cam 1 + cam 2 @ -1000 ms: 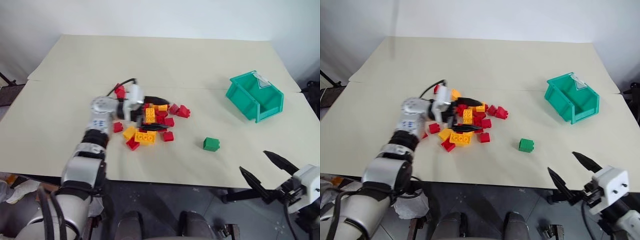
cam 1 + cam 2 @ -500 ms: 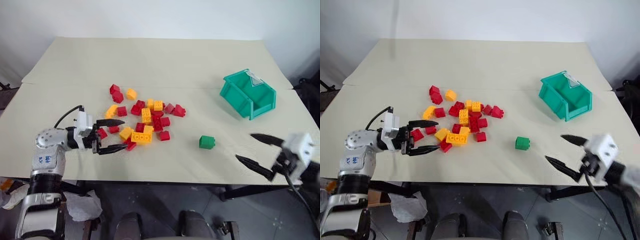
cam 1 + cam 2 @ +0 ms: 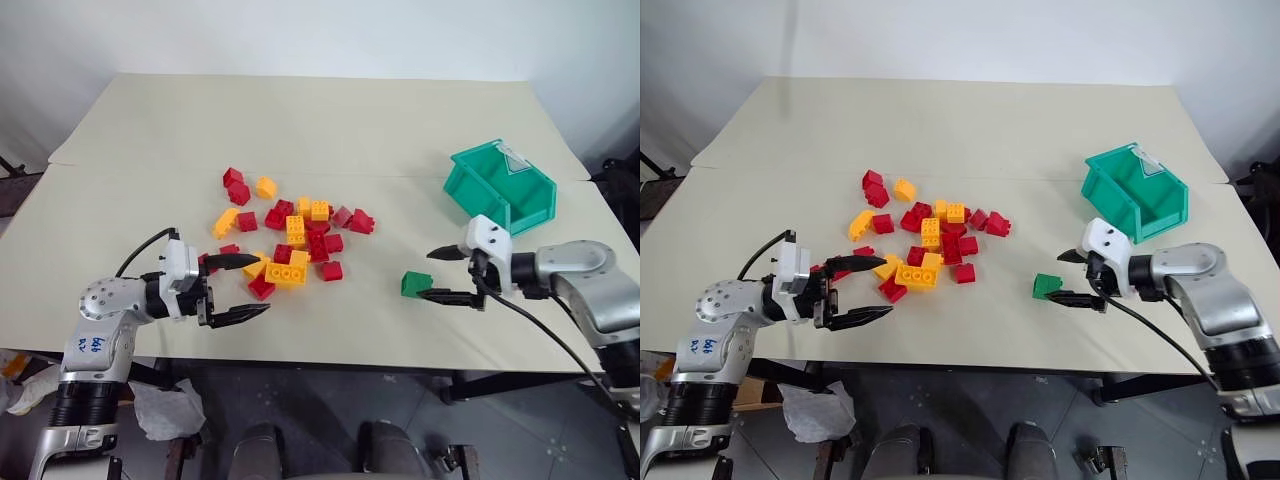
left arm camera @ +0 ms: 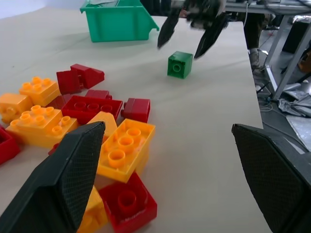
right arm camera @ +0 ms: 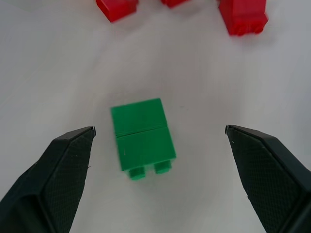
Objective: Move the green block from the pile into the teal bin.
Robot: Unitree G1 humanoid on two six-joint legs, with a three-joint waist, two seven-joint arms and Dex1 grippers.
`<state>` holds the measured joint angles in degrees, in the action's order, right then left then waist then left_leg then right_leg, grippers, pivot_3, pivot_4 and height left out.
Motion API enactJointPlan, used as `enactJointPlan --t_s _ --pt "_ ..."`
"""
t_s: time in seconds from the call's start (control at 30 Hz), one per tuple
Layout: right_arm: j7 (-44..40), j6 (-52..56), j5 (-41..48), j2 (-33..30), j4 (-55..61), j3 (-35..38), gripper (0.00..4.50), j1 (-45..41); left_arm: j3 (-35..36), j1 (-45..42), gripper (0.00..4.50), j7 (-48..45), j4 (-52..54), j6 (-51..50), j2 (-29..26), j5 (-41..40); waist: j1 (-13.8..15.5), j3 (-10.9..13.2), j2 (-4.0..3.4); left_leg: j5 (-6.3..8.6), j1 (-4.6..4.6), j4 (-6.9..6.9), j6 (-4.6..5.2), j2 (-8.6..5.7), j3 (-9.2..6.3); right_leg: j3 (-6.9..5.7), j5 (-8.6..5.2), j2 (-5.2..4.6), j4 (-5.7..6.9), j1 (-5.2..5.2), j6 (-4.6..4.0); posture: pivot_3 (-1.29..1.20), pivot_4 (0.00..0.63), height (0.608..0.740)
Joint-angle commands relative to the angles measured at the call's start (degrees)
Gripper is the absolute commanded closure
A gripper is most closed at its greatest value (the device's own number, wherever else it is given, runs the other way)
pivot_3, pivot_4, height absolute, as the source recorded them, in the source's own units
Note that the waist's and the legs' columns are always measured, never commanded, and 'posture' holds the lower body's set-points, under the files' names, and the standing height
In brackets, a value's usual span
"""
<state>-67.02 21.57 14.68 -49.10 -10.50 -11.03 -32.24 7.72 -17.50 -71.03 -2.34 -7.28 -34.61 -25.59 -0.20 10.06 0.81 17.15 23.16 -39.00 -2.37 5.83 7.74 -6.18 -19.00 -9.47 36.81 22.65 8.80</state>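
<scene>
The green block [image 3: 415, 284] lies alone on the table, to the right of the pile [image 3: 290, 230] of red and yellow bricks. My right gripper [image 3: 424, 275] is open, with a fingertip on each side of the block [image 5: 142, 138] and neither touching it. Near the front edge my left gripper [image 3: 263, 284] is open and empty at the pile's near left side, pointing across the table. The teal bin [image 3: 500, 185] stands at the back right, behind the right gripper. The left wrist view shows the block [image 4: 180, 64], the bin [image 4: 119, 22] and the right gripper [image 4: 179, 51] beyond the bricks.
The beige table [image 3: 300, 130] has bare surface behind the pile and between the block and the bin. Its front edge runs just under both grippers. A black cable loops from each wrist.
My left gripper has drawn back out of the pile to the table's near left. My right gripper has come in from beyond the front edge and now straddles the green block.
</scene>
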Motion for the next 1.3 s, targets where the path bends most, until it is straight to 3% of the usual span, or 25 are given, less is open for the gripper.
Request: enactJointPlan --t_s 0.03,0.23,0.33,0.47,0.57,0.63,0.77,0.87,1.07,1.3 --pt "-0.8 -3.7 -2.5 1.5 -3.9 -0.1 0.92 -2.0 -0.4 -1.5 0.0 -0.3 2.0 -0.4 -0.5 -1.6 0.0 0.0 0.0 0.0 0.01 0.01 0.0 0.0 0.01 0.0 0.0 0.0 0.0 0.02 0.0 0.0 0.15 0.74" --pt "-2.3 -6.2 -1.7 2.9 -3.8 1.9 2.96 -0.2 -1.0 -4.2 0.0 -0.8 0.3 -0.1 -0.2 -1.7 0.0 0.0 0.0 0.0 0.01 0.01 0.0 0.0 0.02 0.0 0.0 0.0 0.01 0.03 0.0 0.0 0.15 0.74" --pt "-2.2 -6.3 -0.8 2.5 -2.0 3.9 3.01 1.6 -1.0 -4.4 0.0 -0.3 0.6 -0.6 0.4 -2.4 0.0 0.0 0.0 0.0 0.01 0.03 -0.01 0.0 0.02 0.0 0.0 0.0 0.0 0.03 0.0 0.0 0.15 0.74" --pt "1.3 -8.0 3.7 3.1 1.5 12.7 3.01 5.8 -0.7 -4.0 0.0 2.6 2.5 -2.2 2.5 -4.0 0.2 0.0 0.0 0.0 0.02 0.03 0.0 0.0 0.02 0.0 0.0 0.0 -0.01 0.03 0.01 0.0 0.15 0.74" --pt "10.0 -4.0 8.9 4.9 2.8 23.4 3.01 5.4 0.5 -5.0 0.0 9.3 4.0 -4.2 6.1 -5.2 0.2 0.0 0.0 0.0 0.04 -0.01 0.0 -0.01 0.02 0.0 0.01 0.0 -0.06 0.0 0.02 0.0 0.15 0.74" --pt "14.1 -2.6 8.7 3.9 1.2 26.8 3.01 3.7 0.8 -5.5 0.0 13.2 5.2 -6.3 8.0 -5.8 0.2 0.0 0.0 0.0 0.03 -0.02 0.0 0.0 0.01 0.01 0.01 0.0 -0.03 0.0 0.02 0.0 0.15 0.74" --pt "18.9 -3.0 5.6 3.1 -5.5 27.4 3.01 -1.9 -0.2 -5.8 0.0 16.2 6.8 -7.7 10.0 -5.7 -0.2 0.0 0.0 0.0 -0.03 0.04 -0.01 0.01 0.02 0.01 0.01 0.0 -0.02 -0.01 0.02 0.0 0.15 0.74" --pt "24.2 -5.3 0.5 3.0 -16.7 24.9 3.01 -10.3 -1.4 -6.1 0.0 17.3 6.7 -7.2 10.5 -4.2 -0.6 0.0 -0.05 -0.01 -0.04 0.02 -0.01 0.0 0.04 0.02 0.01 0.0 -0.02 -0.01 0.02 0.0 0.15 0.74" --pt "27.1 -10.5 -5.5 4.3 -35.8 20.8 3.01 -22.7 -1.7 -5.2 0.0 18.3 7.4 -6.5 10.5 -4.2 -1.4 0.0 -0.05 -0.01 -0.04 0.17 -0.01 0.0 0.09 0.06 0.01 0.0 -0.1 0.03 0.02 0.0 0.15 0.74" --pt "27.6 -14.8 -8.3 4.8 -46.0 19.3 0.68 -28.4 -1.2 -4.3 0.0 19.2 7.8 -5.8 10.3 -4.2 -1.5 0.0 -0.07 -0.01 -0.02 0.32 -0.02 -0.01 0.13 0.06 0.02 0.0 -0.28 0.04 0.04 0.0 0.15 0.74"
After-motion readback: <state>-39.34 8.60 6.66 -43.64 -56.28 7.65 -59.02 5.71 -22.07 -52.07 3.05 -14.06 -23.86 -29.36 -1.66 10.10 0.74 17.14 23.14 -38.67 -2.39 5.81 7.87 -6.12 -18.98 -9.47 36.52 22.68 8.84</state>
